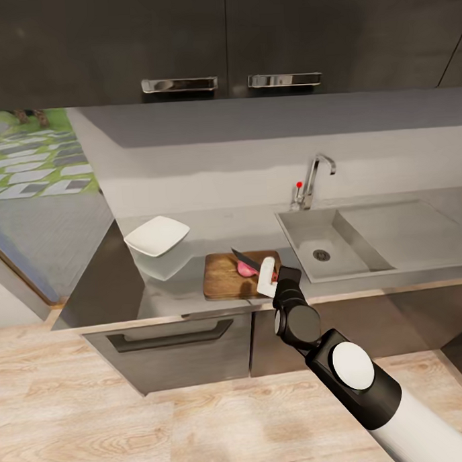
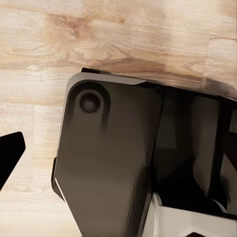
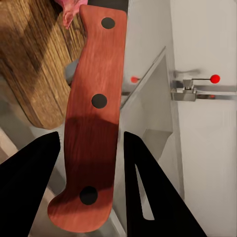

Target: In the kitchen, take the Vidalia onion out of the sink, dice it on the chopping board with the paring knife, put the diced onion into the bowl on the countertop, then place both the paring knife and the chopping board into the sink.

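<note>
The dark brown chopping board [image 1: 223, 280] lies on the grey countertop [image 1: 210, 225] just left of the sink [image 1: 304, 224]. A small pinkish rounded onion [image 1: 246, 269] rests on the board's right part. My right gripper [image 1: 268, 278] is shut on the paring knife's red handle [image 3: 96, 123], its black fingers [image 3: 34, 177] pressing both sides. The dark blade [image 1: 239, 255] points back-left just above the onion. The white bowl [image 1: 157, 235] stands left of the board. My left gripper [image 2: 121, 148] hangs low over the floor, one black fingertip [image 2: 10, 153] far to the side.
The chrome tap [image 1: 315, 177] with its red-tipped lever [image 1: 299, 184] stands behind the basin; the drainboard [image 1: 399, 227] extends right. Dark wall cabinets [image 1: 223, 43] hang overhead. A drawer front [image 1: 172, 338] sits below the counter. Wood floor [image 2: 123, 44] and my own dark base [image 2: 108, 158] lie under the left wrist.
</note>
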